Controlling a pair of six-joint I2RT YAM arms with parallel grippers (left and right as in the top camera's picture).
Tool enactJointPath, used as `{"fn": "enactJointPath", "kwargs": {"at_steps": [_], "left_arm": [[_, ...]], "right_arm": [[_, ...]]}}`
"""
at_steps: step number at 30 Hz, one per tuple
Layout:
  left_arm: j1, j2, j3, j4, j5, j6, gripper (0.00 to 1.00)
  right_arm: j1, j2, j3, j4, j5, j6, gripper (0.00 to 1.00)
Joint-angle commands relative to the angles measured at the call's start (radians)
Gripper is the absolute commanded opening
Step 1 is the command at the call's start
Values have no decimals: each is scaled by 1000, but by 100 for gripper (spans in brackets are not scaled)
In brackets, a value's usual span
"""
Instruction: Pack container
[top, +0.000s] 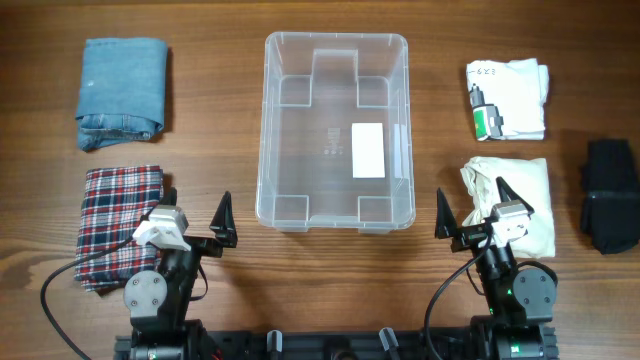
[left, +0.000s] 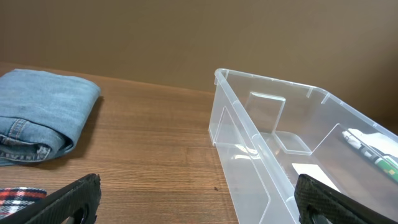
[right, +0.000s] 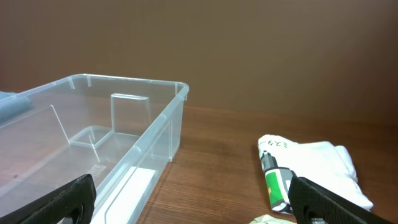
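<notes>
The clear, rectangular plastic container (top: 264, 130) sits empty at frame centre on the wooden desk (top: 210, 120). It looks light, stiff and slick, so its rim seems the best hold. The left pincer (top: 197, 200) and right pincer (top: 470, 195) are spread wide, holding nothing.

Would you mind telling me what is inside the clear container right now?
Nothing is packed inside the container: only its moulded base ridges and a white label show, with the wooden table visible through the clear base. Nothing seems hidden.
</notes>
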Motion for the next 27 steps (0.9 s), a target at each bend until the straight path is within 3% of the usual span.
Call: {"fn": "enactJointPath", "kwargs": {"at_steps": [1, 19, 27], "left_arm": [[6, 4, -5, -4, -10, 19, 100], [6, 4, -5, -4, -10, 19, 100], [6, 4, -5, -4, -10, 19, 100]], "right_arm": [[-2, -2, -1, 6, -16, -18, 100], [-2, -2, -1, 19, -33, -16, 100], [-2, -2, 1, 304, -297, 114, 100]]}}
